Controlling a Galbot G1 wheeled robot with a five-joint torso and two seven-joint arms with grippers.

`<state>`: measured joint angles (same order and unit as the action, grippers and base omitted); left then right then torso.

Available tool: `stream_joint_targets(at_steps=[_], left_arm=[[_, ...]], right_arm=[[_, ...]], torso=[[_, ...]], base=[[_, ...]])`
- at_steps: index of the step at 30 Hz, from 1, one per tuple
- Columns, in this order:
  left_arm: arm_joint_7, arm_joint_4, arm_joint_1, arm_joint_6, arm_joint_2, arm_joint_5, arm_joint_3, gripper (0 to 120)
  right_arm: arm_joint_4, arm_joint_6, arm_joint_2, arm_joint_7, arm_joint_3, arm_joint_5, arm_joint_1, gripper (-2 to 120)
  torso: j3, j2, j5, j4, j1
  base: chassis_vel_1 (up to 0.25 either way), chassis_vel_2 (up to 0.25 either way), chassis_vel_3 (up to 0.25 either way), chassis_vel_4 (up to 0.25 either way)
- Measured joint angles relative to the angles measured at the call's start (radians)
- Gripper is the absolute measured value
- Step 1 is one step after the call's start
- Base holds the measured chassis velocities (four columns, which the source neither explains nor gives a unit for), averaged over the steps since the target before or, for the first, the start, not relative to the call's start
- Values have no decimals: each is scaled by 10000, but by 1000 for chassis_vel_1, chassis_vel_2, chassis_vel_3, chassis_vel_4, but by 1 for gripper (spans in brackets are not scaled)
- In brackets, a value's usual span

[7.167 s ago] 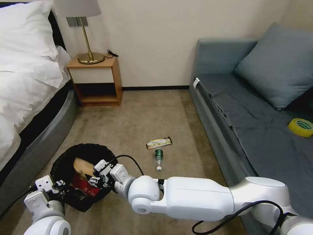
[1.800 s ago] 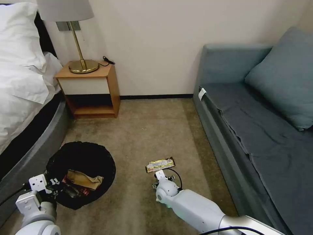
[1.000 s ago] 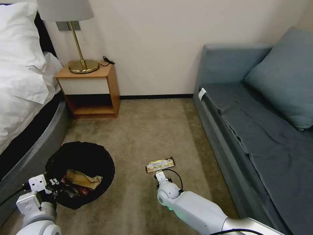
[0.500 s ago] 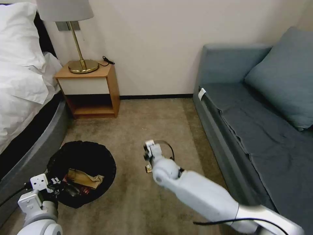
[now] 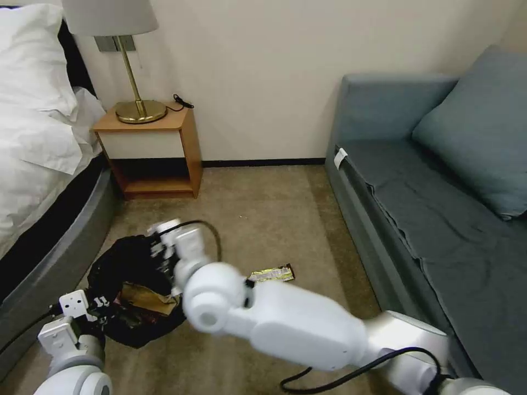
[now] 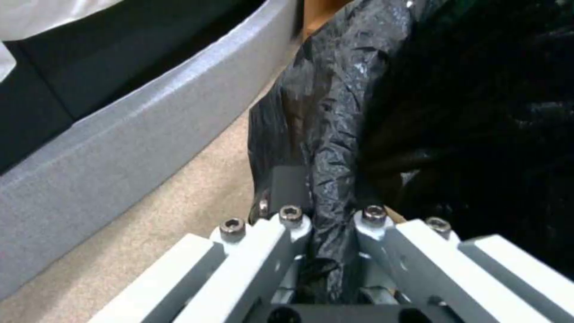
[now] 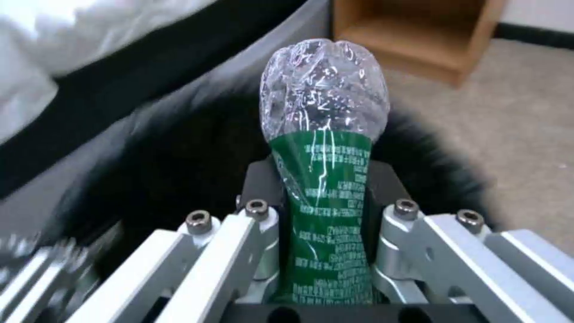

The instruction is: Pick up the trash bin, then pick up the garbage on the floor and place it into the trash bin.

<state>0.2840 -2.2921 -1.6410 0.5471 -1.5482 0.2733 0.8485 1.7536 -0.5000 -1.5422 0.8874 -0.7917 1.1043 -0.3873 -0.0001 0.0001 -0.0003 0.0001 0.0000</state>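
The right arm reaches across the body toward the robot's left. The right gripper (image 7: 326, 215) has its fingers closed on a green-labelled bottle (image 7: 326, 179), which sticks out past the fingertips. The left gripper (image 6: 329, 224) is low, with the black bag liner (image 6: 335, 134) pinched between its fingers.

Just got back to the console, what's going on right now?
The left pincer is clamped on the bag-lined rim of the trash bin beside the bed. The right pincer grips the green-labelled bottle and holds it above the bin's opening. The brown paper bag and red carton lie inside; the gold snack wrapper is on the carpet.
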Motion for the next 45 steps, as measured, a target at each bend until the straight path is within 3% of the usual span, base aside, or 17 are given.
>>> stream_joint_targets(at_steps=[7,25,32,39,45], left_arm=[[-6,-113,-20,4,-105,5,-17,2],[-17,-242,-46,24,-209,0,-34,2],[-22,-202,-7,24,-176,17,-13,2],[-29,-131,14,12,-112,82,35,2],[-35,-39,31,-41,-95,109,46,2]], right_arm=[[-371,26,-98,-23,-685,-284,-187,19],[-116,-16,278,-391,-608,-665,-292,84],[317,237,726,-753,-108,-1127,-313,99],[1029,1599,1575,-2036,1588,-3408,-864,100],[2301,2721,2833,-2677,3954,-5526,-2088,100]], torso=[[0,0,1,-1,0],[1,-1,2,-1,0],[1,-1,3,-1,0],[1,-2,4,-3,0],[2,-3,8,-3,0]], base=[[0,0,0,0],[0,0,0,0],[0,0,0,0],[0,0,0,0],[0,0,0,0]])
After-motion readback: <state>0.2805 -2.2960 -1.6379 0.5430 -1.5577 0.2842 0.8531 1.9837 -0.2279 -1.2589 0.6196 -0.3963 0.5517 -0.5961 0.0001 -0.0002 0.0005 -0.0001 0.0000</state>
